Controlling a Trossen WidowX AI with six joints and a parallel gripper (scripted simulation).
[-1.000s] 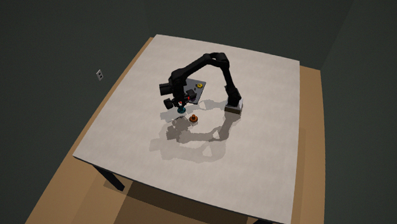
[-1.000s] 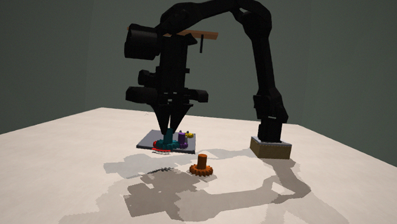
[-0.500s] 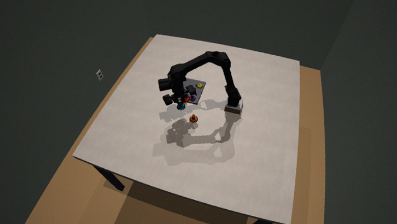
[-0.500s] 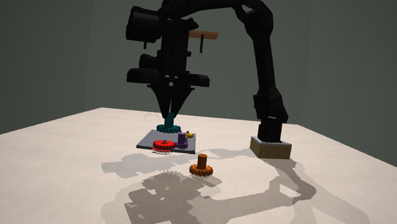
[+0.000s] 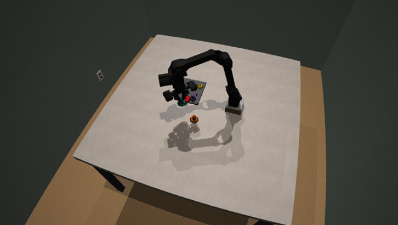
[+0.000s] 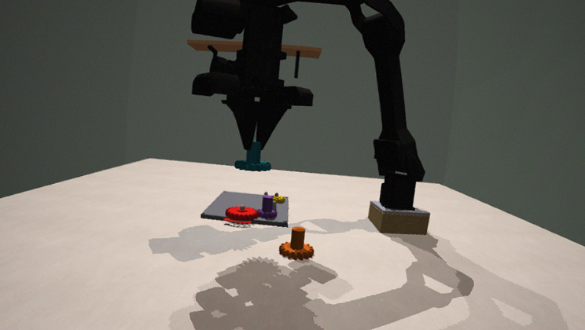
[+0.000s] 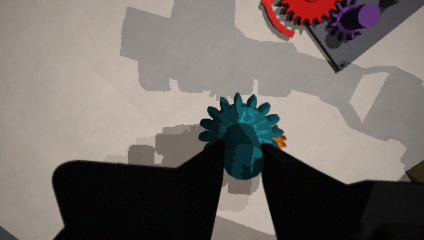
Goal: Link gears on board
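My gripper (image 6: 255, 146) (image 7: 242, 149) is shut on the handle of the teal gear (image 5: 181, 103) (image 6: 252, 165) (image 7: 240, 117), holding it high above the table in front of the board. The red gear (image 5: 187, 98) (image 6: 241, 213) (image 7: 311, 9) sits on the grey board (image 6: 238, 199) (image 7: 330, 59) near its front edge. The purple gear (image 5: 192, 97) (image 6: 267, 207) (image 7: 369, 15) is on the board beside the red gear, its handle upright. The yellow gear (image 5: 199, 85) (image 6: 279, 199) is at the board's far side. The orange gear (image 5: 193, 118) (image 6: 296, 247) (image 7: 282, 139) stands on the table. Pegs near yellow are partly hidden in the exterior view.
The arm's base block (image 5: 233, 109) (image 6: 399, 220) stands on the table right of the board. The red arrow (image 6: 246, 222) (image 7: 278, 22) lies beside the red gear. Arm shadows cross the table (image 5: 236, 186) (image 6: 85, 296).
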